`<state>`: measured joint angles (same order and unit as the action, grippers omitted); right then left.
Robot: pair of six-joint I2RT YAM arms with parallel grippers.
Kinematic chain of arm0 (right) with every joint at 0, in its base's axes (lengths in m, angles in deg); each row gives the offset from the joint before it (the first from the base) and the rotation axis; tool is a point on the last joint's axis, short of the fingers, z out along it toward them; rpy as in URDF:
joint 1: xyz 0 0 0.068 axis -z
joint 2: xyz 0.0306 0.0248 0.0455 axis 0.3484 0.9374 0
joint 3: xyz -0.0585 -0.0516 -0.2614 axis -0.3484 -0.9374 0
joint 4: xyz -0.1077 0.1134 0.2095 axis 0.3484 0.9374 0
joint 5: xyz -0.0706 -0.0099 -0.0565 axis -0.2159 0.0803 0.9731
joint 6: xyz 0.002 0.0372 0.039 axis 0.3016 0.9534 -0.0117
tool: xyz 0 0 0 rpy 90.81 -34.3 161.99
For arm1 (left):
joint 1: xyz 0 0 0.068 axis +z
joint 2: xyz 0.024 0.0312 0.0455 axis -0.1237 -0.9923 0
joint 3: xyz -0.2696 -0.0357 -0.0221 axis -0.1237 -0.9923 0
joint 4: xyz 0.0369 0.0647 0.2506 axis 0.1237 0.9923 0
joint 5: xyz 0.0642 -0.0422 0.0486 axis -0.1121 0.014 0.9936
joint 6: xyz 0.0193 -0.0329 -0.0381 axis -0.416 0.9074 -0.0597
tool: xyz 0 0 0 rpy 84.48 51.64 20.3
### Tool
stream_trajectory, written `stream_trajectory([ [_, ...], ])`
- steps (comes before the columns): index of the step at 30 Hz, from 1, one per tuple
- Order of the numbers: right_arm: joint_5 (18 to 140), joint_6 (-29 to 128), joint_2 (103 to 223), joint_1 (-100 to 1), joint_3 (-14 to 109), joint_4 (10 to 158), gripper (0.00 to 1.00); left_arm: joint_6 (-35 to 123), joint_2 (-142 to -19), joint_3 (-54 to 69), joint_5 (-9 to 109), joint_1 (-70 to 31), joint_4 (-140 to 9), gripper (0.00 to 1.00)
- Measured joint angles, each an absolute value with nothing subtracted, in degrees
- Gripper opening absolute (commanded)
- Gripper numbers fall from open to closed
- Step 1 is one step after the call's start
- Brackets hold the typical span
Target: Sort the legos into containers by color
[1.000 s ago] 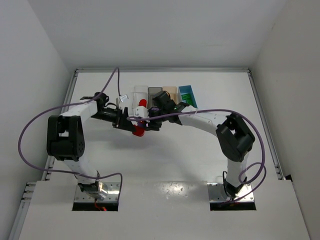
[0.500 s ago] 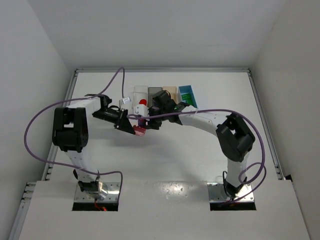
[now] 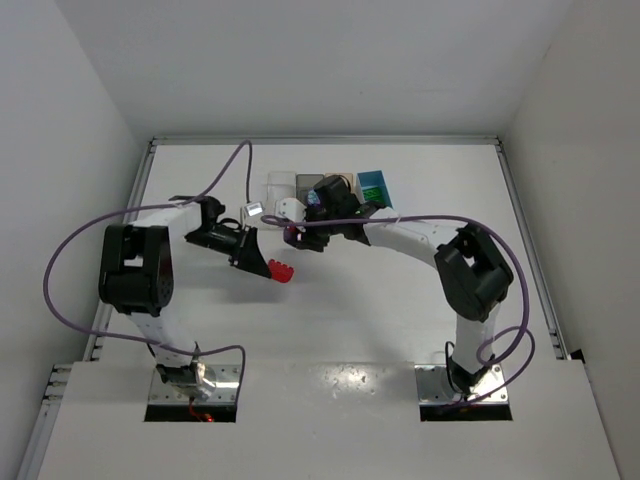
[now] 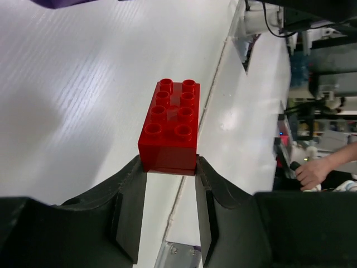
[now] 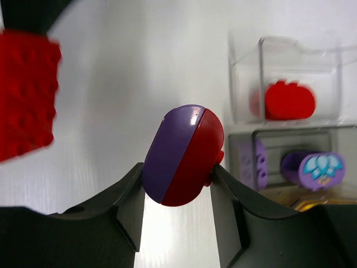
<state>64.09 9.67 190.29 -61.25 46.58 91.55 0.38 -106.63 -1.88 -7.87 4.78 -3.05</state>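
Sorting looks mostly done here. The four bins sit in a row at the far middle of the table, and they already have stuff in them: the clear bin (image 5: 245,84) has a red piece (image 5: 284,100). The grey bin (image 5: 290,133) next to it holds a purple brick (image 5: 249,164) and a purple piece with a flower print (image 5: 312,169). The light blue bin (image 3: 375,188) at the right end shows green inside. The tan bin (image 3: 345,178) is mostly hidden behind the right arm, so its contents can't be told for sure, though the right wrist view catches a bit of yellow there.

The only unbinned legos the pictures show are the two in the claws:

- The left gripper (image 4: 169,167) is clamped on a red brick (image 4: 170,125), pinching it by its near end. It's held out over the table, a little left and on the near side of the bins.
- The right gripper (image 5: 178,184) is squeezed around a rounded purple-and-red piece (image 5: 183,154), just on the near side of the clear and grey bins.

The red brick probably only needs a drop into the clear bin. The two-tone piece is the awkward one — it looks like a purple half and a red half stuck together, though that can't be confirmed. If so, it likely needs pulling apart before either half can be binned.
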Motion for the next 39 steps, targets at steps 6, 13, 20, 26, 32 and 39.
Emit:
stream_trajectory([
  [6,60.7,8.1,187.9,-60.0,41.6,100.7,0.12,9.3,-95.6,-7.2,-4.2,4.8,-13.5,0.22],
  [13,56.1,5.9,188.4,-59.9,39.7,112.6,0.37,13.8,-92.1,-8.6,-1.7,4.8,-19.5,0.22],
  [20,50.8,5.1,192.1,-58.0,43.4,119.3,0.7,14.8,-92.1,-9.1,-1.6,4.4,-20.9,0.22],
  [26,45.2,3.9,193.9,-55.5,52.8,127.8,0.79,10.3,-93.8,-8.2,-1.6,0.9,-17.3,0.21],
  [32,37.1,2.5,198.7,-52.1,69.3,139.0,0.79,3.1,-96.9,-5.5,-1.6,-3.1,-10.6,0.18],
  [39,28.5,1.4,200.3,-50.9,74.1,146.6,0.79,-0.1,-97.0,-4.2,-2.5,-4.2,-7.8,0.18],
])
